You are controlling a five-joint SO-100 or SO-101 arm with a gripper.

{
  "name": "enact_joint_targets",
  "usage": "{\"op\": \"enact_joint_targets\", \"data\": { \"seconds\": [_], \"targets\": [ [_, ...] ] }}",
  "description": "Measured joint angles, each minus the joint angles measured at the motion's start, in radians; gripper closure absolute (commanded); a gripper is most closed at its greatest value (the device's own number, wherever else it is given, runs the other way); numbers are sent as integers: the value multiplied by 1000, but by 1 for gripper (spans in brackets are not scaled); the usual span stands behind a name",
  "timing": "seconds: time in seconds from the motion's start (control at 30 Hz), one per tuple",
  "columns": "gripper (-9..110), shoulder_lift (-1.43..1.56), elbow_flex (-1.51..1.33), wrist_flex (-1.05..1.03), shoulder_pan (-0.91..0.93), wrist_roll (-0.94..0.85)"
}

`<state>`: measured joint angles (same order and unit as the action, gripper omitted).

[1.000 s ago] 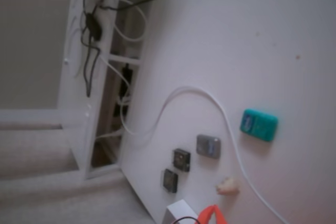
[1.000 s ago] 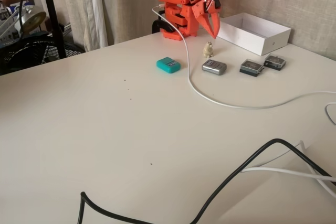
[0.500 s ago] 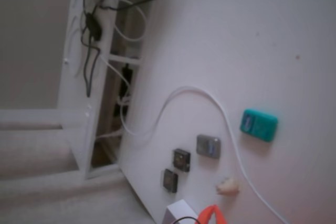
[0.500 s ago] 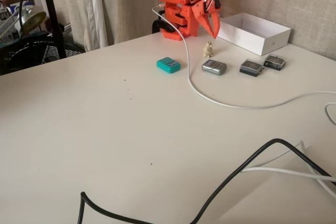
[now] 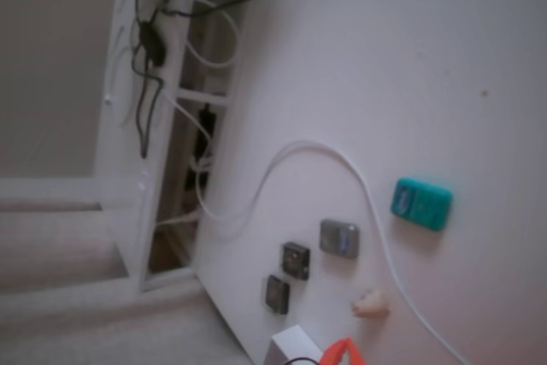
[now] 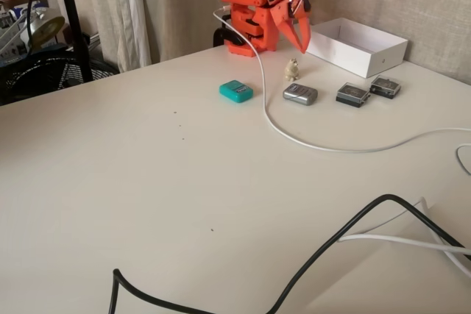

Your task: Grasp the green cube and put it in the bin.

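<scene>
Black cable (image 6: pixel 346 233): lay nearest the camera in a fixed view, curving over the white table (image 6: pixel 147 182), unmoved from 1 s earlier.
White cable (image 6: pixel 294 136): ran from the arm's base past the small items; same curve as before.
Green cube (image 6: pixel 235 91): rested flat on the table, left of the white cable in that view, well apart from the gripper; it had not shifted. The other fixed view showed it (image 5: pixel 421 203) right of the cable.
Grey pad (image 6: pixel 300 93): sat just right of the cable, with 2 dark pads (image 6: pixel 352 94) beyond it, all in place.
Beige figurine (image 6: pixel 292 69): stood below the fingertips.
Gripper (image 6: pixel 296 40): hung over the figurine, empty, jaws slightly parted, fingertips pointing down; it sat a touch higher than 0.5 s earlier.
Bin (image 6: pixel 357 45): white open box at the far edge, unchanged.
</scene>
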<state>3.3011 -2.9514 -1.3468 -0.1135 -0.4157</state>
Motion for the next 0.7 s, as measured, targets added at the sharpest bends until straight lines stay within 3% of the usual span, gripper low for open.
{"op": "enact_joint_targets", "data": {
  "seconds": [0.27, 0.47, 0.7],
  "targets": [
    [109, 0, 0, 0, -8, 0],
    [77, -46, 6, 77, 0, -2],
    [69, -393, 367, 367, 14, 15]
  ]
}}
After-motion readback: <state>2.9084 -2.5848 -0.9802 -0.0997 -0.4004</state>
